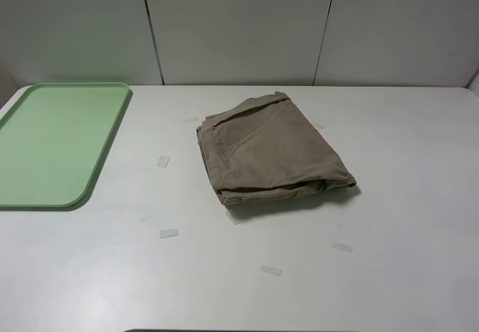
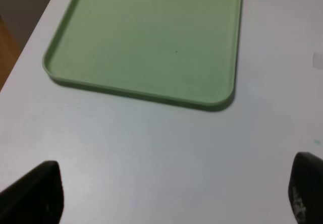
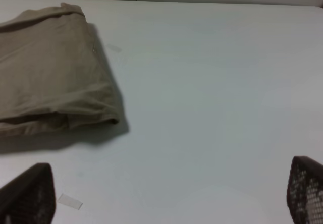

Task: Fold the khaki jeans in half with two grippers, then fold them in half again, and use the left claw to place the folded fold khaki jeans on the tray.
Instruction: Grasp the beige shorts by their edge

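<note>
One pair khaki jeans [image 1: 273, 152], folded, worktop [image 1: 389, 220] centre; tray [image 1: 52, 145] far left. Left claw [image 2: 169, 193], right gripper [image 3: 166, 193]: fingers wide apart, empty. Jeans lie right of left claw, apparently nearer the right gripper.

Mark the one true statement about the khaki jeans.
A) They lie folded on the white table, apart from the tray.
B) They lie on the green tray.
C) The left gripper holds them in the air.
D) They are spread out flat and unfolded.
A: the khaki jeans sit as a folded bundle on the white table, with bare tabletop between them and the tray to their left in the exterior view.
</note>
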You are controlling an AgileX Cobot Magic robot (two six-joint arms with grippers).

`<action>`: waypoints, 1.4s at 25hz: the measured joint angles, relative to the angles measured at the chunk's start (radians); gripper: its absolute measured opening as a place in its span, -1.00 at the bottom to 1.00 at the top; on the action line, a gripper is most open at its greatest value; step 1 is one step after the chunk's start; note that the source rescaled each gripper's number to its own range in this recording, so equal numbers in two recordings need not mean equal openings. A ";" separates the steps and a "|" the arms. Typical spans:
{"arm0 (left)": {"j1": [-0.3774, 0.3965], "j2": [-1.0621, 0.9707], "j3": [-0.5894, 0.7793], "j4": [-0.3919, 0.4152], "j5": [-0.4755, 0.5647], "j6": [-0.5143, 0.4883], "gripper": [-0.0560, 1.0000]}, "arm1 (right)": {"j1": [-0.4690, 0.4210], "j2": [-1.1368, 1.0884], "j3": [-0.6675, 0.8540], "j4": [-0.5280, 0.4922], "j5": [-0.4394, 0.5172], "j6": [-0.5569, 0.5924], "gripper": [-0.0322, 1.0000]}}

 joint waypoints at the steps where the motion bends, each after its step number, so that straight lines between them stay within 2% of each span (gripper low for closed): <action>1: 0.000 0.000 0.000 0.000 0.000 0.000 0.76 | 0.000 0.000 0.000 0.000 0.000 0.000 1.00; 18: 0.000 0.000 0.000 0.000 -0.004 0.000 0.76 | 0.000 0.000 0.000 0.000 0.000 0.000 1.00; 28: 0.000 0.007 0.000 0.029 -0.005 -0.001 0.76 | 0.000 0.000 0.000 0.000 0.000 0.000 1.00; 35: 0.000 0.275 -0.094 0.030 -0.003 -0.001 0.76 | 0.000 0.000 0.000 0.000 0.000 0.000 1.00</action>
